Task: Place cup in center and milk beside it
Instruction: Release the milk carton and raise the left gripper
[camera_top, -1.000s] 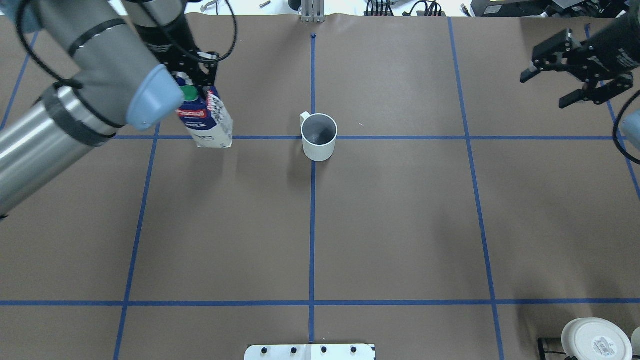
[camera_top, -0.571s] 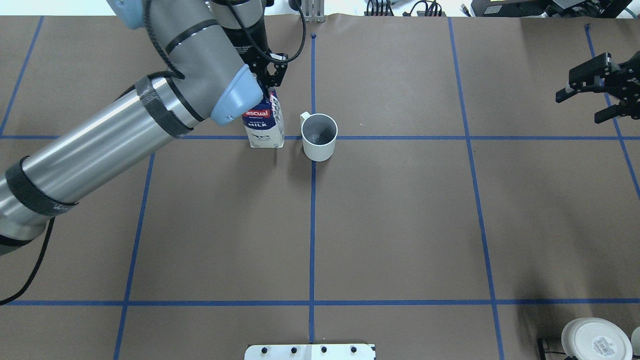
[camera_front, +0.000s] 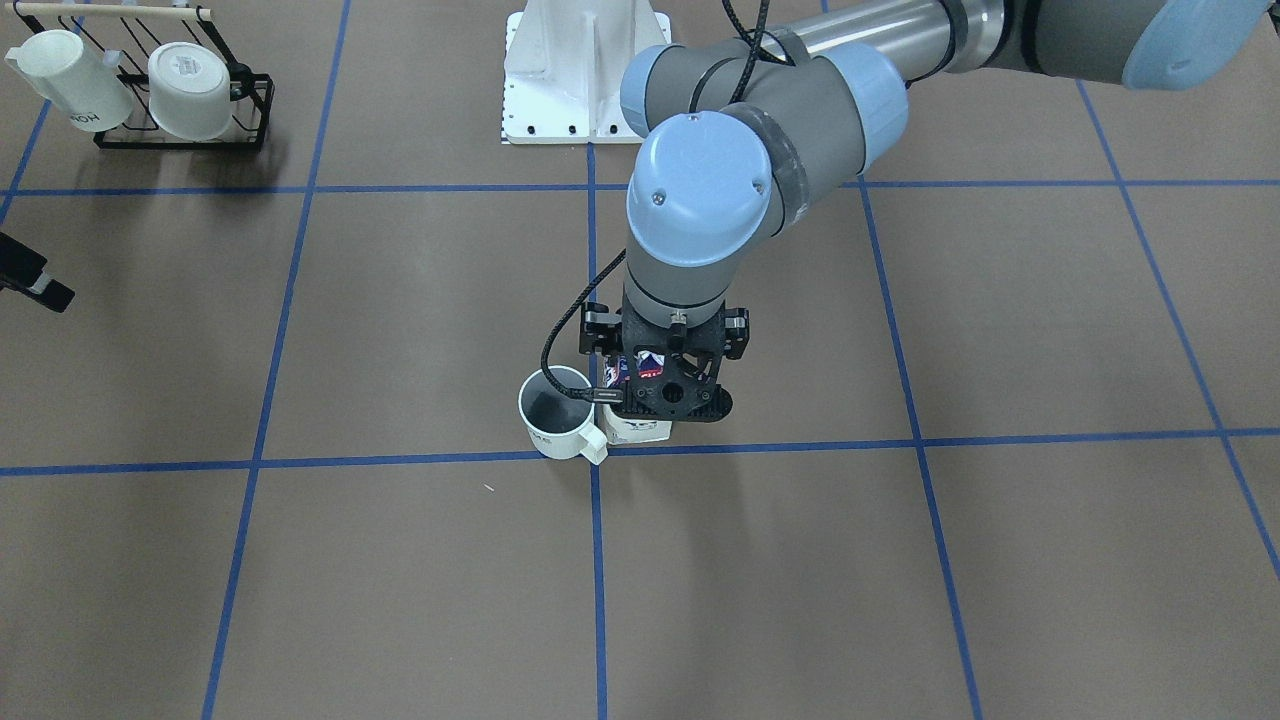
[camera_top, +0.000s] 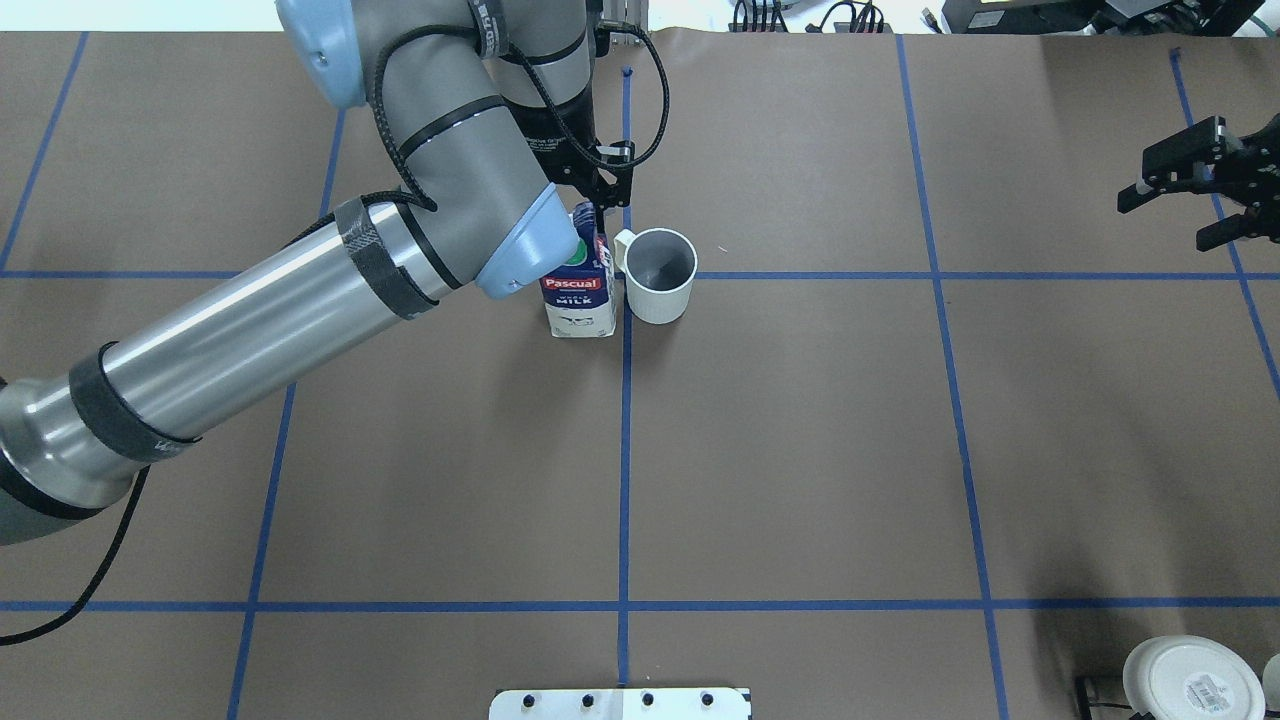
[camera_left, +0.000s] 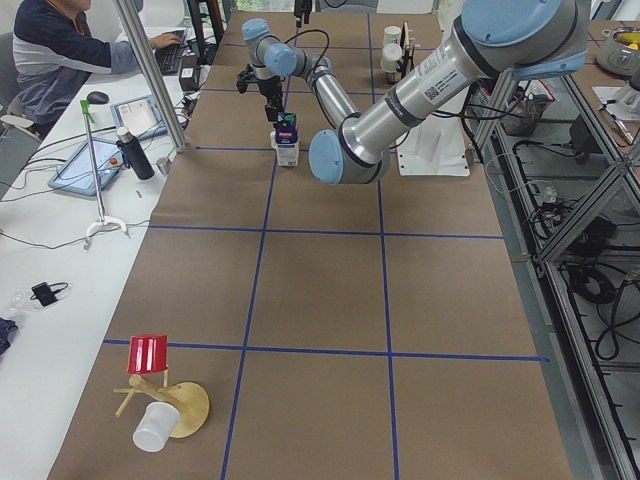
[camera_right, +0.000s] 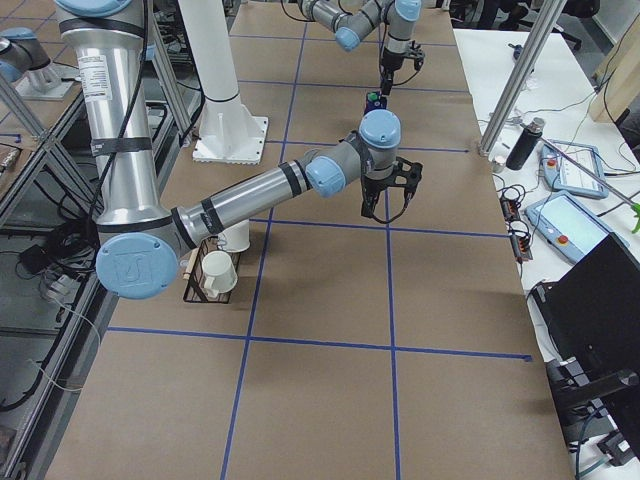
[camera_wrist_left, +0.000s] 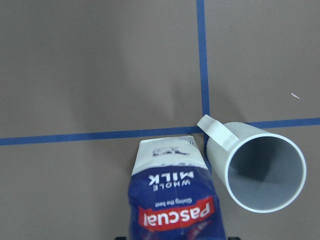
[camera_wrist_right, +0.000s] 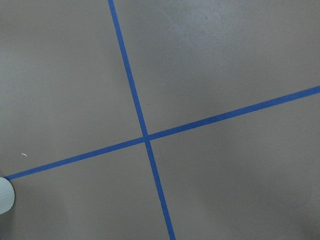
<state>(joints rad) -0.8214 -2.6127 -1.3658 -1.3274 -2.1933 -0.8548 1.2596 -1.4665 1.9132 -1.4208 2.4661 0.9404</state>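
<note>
Standing upright by the centre tape crossing, the navy-and-white milk (camera_top: 580, 300) with its red band is being released at the top by the left gripper (camera_front: 665, 395). The grey-lined cup (camera_top: 660, 285) sits just beside it. Broad brown table (camera_top: 800, 450) surrounds both, and the right gripper (camera_top: 1175, 215) hangs spread, well apart.

cup (camera_top: 660, 276): I see a small white mug with a dark grey inside. It stands upright, mouth up and empty, on the blue tape cross (camera_top: 626, 275) at the far middle of the table (camera_top: 800, 450), and its blocky handle points at the milk.
milk (camera_top: 580, 300): I see a tall navy and white carton with a red "Pascual" band, "WHOLE MILK" lettering and a green cap. It stands upright just left of the cup, against its handle.
</note>
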